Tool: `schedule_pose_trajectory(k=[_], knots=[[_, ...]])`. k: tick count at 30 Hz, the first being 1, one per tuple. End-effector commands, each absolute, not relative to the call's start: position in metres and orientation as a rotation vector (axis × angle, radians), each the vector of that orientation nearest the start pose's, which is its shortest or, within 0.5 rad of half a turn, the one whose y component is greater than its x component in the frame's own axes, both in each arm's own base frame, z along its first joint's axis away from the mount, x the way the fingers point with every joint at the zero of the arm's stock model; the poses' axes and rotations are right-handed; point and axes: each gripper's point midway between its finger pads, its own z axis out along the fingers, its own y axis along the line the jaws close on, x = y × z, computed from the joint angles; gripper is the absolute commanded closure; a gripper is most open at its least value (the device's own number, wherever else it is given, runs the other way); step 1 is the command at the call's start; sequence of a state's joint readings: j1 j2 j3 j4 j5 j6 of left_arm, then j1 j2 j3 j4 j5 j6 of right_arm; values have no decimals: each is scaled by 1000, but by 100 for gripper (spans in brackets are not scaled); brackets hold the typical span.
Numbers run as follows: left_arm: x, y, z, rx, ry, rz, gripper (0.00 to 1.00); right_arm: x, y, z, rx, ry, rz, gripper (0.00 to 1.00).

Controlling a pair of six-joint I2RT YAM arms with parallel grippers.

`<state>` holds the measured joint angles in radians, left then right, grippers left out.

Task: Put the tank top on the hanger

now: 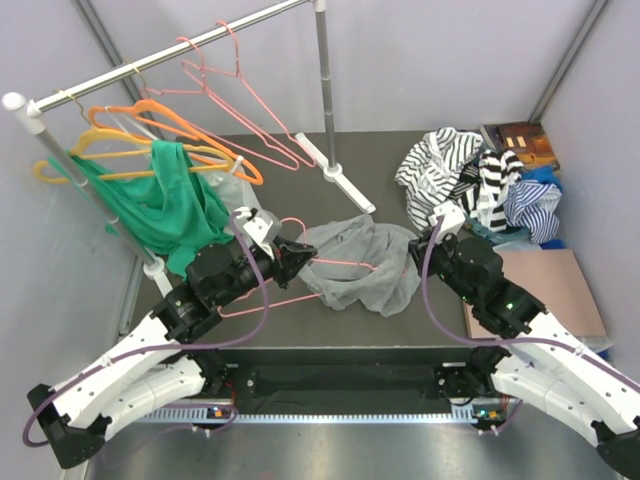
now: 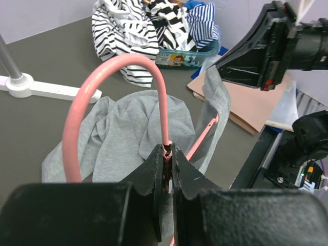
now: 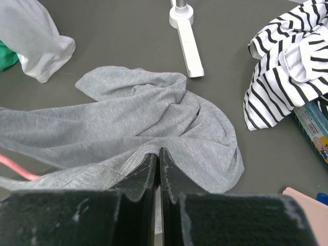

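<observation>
The grey tank top (image 1: 360,262) lies crumpled on the dark table between the arms. My left gripper (image 1: 297,256) is shut on the neck of a pink wire hanger (image 1: 340,263), just below its hook. In the left wrist view the hook (image 2: 110,77) arcs up from my shut gripper (image 2: 167,150), and one pink arm (image 2: 202,136) runs under the grey cloth (image 2: 128,128). My right gripper (image 1: 418,250) is shut on the tank top's ribbed edge (image 3: 97,171) at the right side; it (image 3: 158,152) pinches the fabric (image 3: 154,118), and a bit of the hanger (image 3: 15,166) shows at left.
A clothes rail (image 1: 170,55) at back left carries pink wire hangers (image 1: 250,100), orange and yellow hangers (image 1: 150,135) and a green garment (image 1: 160,205). The rail's white foot (image 1: 340,175) stands behind the tank top. Striped clothes (image 1: 480,180) and a tan board (image 1: 545,290) lie at right.
</observation>
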<state>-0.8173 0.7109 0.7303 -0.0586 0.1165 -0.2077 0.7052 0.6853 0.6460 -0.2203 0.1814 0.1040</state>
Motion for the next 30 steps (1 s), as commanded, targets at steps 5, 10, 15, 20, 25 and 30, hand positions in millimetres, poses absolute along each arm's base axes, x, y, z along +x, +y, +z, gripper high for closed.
schedule_pose_trajectory(k=[5, 10, 15, 20, 25, 30], knots=[[176, -256, 325, 627, 1465, -991, 100, 248, 179, 251, -436, 1722, 415, 100], [185, -257, 316, 610, 1494, -960, 100, 240, 188, 265, -469, 1691, 490, 100], [205, -252, 311, 536, 1537, -870, 100, 219, 198, 278, -514, 1653, 619, 100], [211, -260, 315, 533, 1522, -883, 100, 201, 218, 274, -598, 1649, 764, 100], [209, -272, 317, 562, 1498, -938, 100, 196, 229, 264, -634, 1668, 806, 100], [203, -278, 319, 588, 1478, -987, 100, 198, 234, 263, -646, 1673, 812, 100]])
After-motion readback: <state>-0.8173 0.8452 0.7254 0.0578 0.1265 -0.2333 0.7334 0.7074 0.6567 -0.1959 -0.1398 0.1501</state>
